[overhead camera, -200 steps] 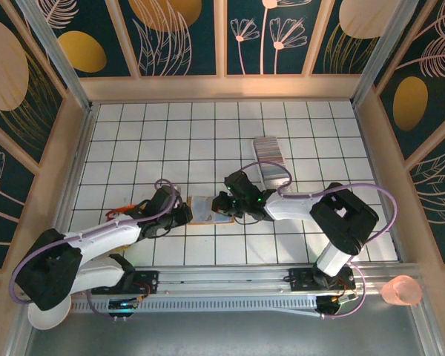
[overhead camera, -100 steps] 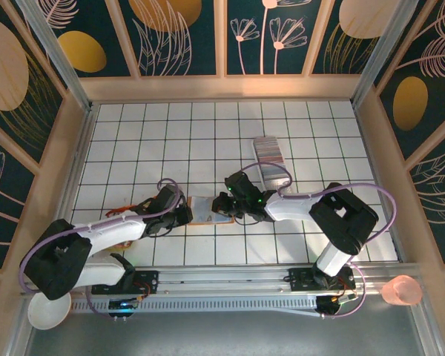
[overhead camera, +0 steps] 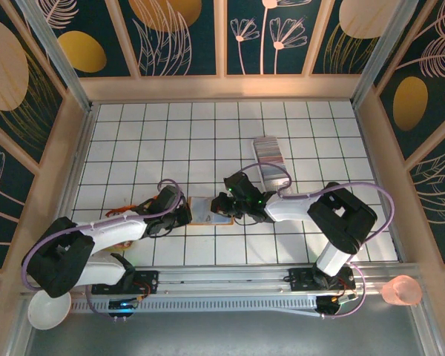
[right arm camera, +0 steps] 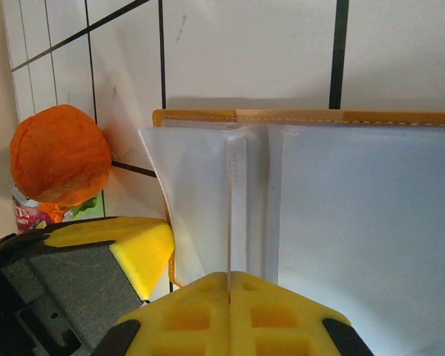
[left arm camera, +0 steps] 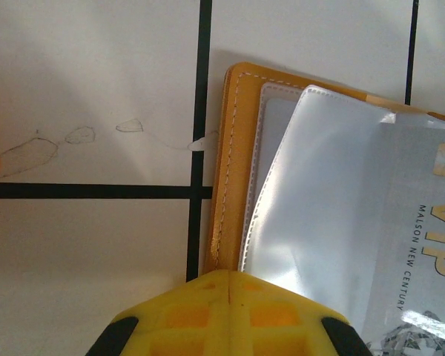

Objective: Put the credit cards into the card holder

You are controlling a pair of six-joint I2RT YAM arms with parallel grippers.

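Two closed grippers meet at one tan-yellow stitched leather card holder (overhead camera: pixel 206 210). It lies open and flat near the middle of the white tiled table (overhead camera: pixel 133 133), which is ruled with black grid lines.

**Materials and shapes**
- The card holder has a rounded corner and a pale stitch line along its edge.
- Inside it are glossy translucent clear plastic sleeves (right arm camera: pixel 371 222), rectangular with rounded corners.
- A silver-white card printed "VIP" (left arm camera: pixel 430 252) lies among the sleeves.
- The thin grey and white plastic credit cards (overhead camera: pixel 267 151) stand on edge in a row farther back, right of centre and well apart from the card holder.
- A fuzzy round orange ball (right arm camera: pixel 59 163) sits on the table beside the left arm's finger.

**Change since one second ago**
- The left arm's rear link has swung inward, uncovering more of the white round bowl (overhead camera: pixel 43 313) at the near left corner.
- The right arm and the card holder are unchanged.

**Pose**
- Both forearms lie low over the table and point inward, so the two grippers face each other across the card holder.
- The left gripper (left arm camera: pixel 228 285) has its yellow pads pressed together at the card holder's left edge. Whether it clamps that edge cannot be told.
- The right gripper (right arm camera: pixel 228 285) has its jaws closed on the card holder, pinching one sleeve leaf that stands upright.
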